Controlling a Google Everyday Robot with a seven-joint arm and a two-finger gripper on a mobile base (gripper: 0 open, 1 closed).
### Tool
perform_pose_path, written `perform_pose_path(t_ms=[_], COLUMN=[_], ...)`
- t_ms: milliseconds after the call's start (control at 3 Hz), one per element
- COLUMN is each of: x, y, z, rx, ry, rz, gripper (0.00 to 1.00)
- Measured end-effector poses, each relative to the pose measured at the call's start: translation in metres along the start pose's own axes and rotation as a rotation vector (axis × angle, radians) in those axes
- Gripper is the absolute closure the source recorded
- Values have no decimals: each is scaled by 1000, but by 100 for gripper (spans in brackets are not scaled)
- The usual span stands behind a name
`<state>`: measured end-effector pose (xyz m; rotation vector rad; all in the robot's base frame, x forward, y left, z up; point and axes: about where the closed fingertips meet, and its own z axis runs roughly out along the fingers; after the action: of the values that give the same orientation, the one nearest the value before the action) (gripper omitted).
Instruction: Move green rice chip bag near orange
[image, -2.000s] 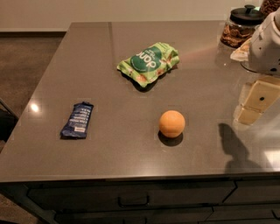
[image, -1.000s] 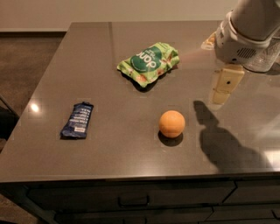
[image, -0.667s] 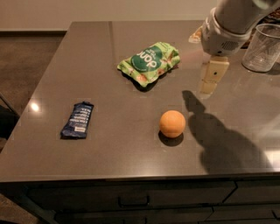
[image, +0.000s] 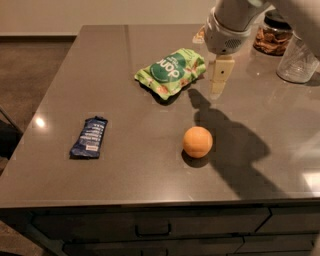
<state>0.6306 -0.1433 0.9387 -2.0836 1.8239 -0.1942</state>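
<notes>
The green rice chip bag (image: 171, 72) lies flat on the grey counter (image: 125, 130) toward the back middle, logo up. The orange (image: 197, 142) sits nearer the front, below and a little right of the bag, well apart from it. My gripper (image: 219, 84) hangs from the white arm at the upper right, just to the right of the bag's right end and above the counter. It holds nothing that I can see.
A small dark blue wrapper bar (image: 89, 137) lies at the left front. A clear glass (image: 297, 61) and a jar of snacks (image: 272, 33) stand at the back right. The counter's front edge has drawers below it.
My arm has swung leftward and toward the back, from the right edge of the counter to just beside the bag. The bag, orange and bar have not moved.
</notes>
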Motion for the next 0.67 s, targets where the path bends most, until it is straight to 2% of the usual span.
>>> perform_pose_path(t_ms=[667], x=[-20], y=[-28], z=[45], rx=[-21], ry=[31], rz=[-90], gripper=[0])
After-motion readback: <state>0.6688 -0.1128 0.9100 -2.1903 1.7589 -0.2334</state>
